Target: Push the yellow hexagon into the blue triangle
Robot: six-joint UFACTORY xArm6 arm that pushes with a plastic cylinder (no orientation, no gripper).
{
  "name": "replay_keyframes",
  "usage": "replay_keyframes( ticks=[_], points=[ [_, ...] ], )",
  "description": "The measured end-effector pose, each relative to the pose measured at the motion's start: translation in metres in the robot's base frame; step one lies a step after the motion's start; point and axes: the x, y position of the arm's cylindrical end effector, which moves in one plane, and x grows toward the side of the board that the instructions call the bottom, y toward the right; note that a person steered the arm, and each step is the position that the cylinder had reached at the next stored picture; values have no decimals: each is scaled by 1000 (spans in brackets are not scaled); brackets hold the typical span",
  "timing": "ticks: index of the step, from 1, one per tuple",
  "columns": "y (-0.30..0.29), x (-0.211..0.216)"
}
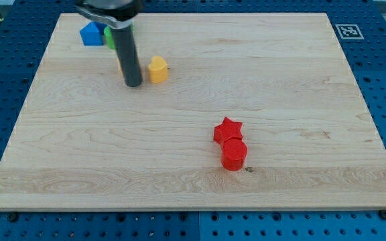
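Nearest, a red star-shaped block [228,129] and a red round block [234,154] touch on the pale wooden worktop [280,80]. Farther, my tip [133,84] sits just left of the yellow heart block [157,69]; no fingers exist. The blue triangle block [91,33] lies beyond, so the approach seems finished: I should push the hexagon away and to the left.

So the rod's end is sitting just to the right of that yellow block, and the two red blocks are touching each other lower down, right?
Not quite. In the camera view, my tip sits just to the view's left of the yellow heart, not its right. The rest holds: the red star and the red round block touch each other lower down.
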Motion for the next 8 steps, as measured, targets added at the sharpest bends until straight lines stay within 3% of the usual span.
replay_keyframes(
  ticks=[1,2,4,5,6,8],
  points=[
    [24,0],
    [10,-16],
    [-72,-39],
    [-51,-3],
    [-29,4],
    [-33,-34]
  ],
)
